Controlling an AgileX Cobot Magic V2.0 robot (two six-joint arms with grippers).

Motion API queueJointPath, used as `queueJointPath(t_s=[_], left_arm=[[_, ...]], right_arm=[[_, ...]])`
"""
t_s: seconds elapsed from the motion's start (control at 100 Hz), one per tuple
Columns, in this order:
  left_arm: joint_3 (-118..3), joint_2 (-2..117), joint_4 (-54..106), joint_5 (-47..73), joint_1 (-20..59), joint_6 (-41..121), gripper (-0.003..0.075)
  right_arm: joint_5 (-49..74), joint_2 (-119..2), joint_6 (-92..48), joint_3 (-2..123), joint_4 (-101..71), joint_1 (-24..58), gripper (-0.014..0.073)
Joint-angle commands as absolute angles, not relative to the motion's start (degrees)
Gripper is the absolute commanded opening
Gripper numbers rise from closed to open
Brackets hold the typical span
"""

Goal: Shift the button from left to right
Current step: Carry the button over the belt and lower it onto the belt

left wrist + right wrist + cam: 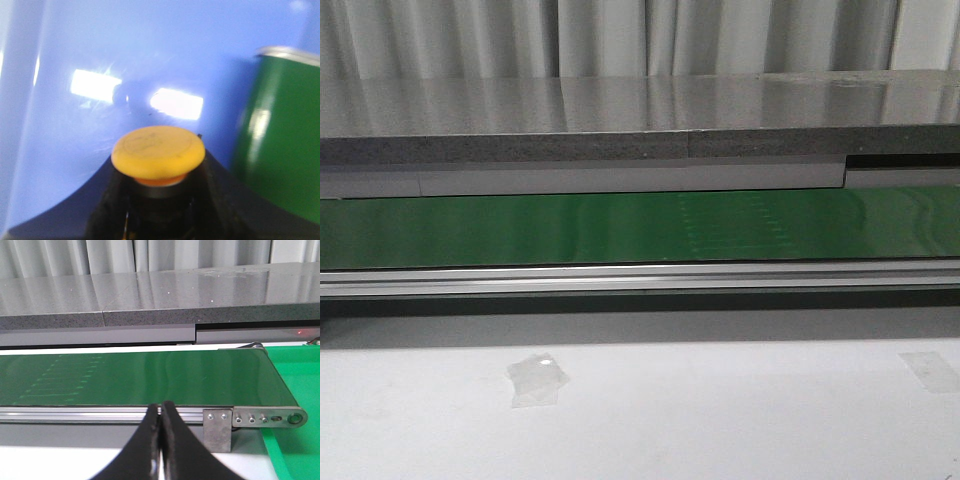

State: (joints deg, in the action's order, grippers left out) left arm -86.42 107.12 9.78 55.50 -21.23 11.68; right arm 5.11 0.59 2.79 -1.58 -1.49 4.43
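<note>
While your left hand [157, 210] pinches the button [158, 152] beside the green belt [282, 145], your right hand [161, 440] is pressed together, holding nothing

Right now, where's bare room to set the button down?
The green conveyor belt shows bare along its visible length, bordered by the grey stone ledge behind and the aluminium rail in front. The white table holds only two tape patches. The yellow-capped button sits between the left gripper's fingers.
</note>
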Motion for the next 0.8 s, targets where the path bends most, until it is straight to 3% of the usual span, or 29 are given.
queueJointPath(t_s=[0.0, 0.5, 0.69, 0.79], left_arm=[[-87.9, 101.8, 14.4, 55.2, -19.9, 14.3, -0.0020], [-87.9, 102.7, 7.4, 55.7, -8.1, 15.6, -0.0013], [-87.9, 103.6, 7.5, 56.7, -7.2, 15.6, 0.0109], [-87.8, 105.2, 7.5, 58.1, -7.2, 15.6, 0.0218]], right_arm=[[0.3, 1.7, 2.7, -0.7, -1.1, 4.5, -0.0068], [0.3, 1.7, 2.7, -0.7, -1.1, 4.5, -0.0068], [0.3, 1.7, 2.7, -0.7, -1.1, 4.5, -0.0068], [0.3, 1.7, 2.7, -0.7, -1.1, 4.5, -0.0068]])
